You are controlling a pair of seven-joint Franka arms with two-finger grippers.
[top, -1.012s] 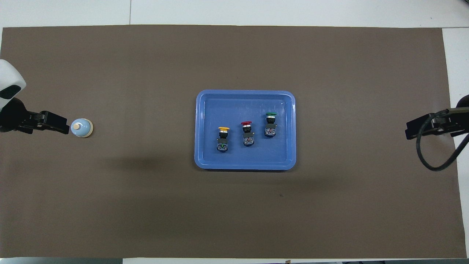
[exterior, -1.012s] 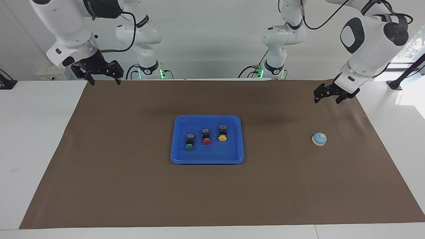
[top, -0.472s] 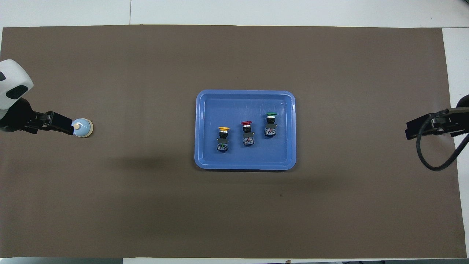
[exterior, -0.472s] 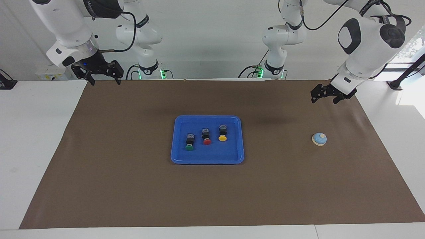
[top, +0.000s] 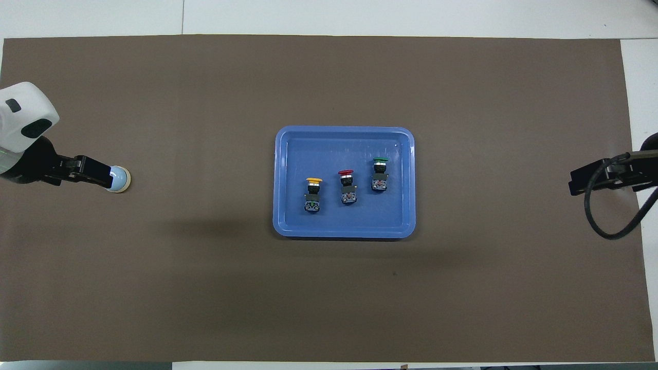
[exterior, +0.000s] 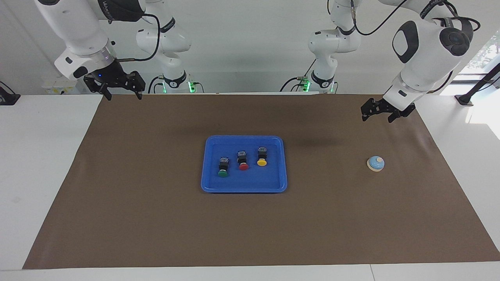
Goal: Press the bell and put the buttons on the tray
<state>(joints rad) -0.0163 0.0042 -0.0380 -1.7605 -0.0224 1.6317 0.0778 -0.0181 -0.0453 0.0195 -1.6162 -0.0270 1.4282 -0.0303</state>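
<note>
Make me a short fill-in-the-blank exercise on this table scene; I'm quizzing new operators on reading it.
1. All three buttons lie on the blue ____.
2. Of the buttons, the red button lies between the green button and the ____ one.
3. The bell sits toward the ____ arm's end of the table.

Missing words: tray; yellow; left

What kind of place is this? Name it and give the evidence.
Probably a robotics lab test bench: two white robot arms mounted at a white table, a brown paper mat laid as a work surface, and a blue plastic tray of push-button switches.
</note>
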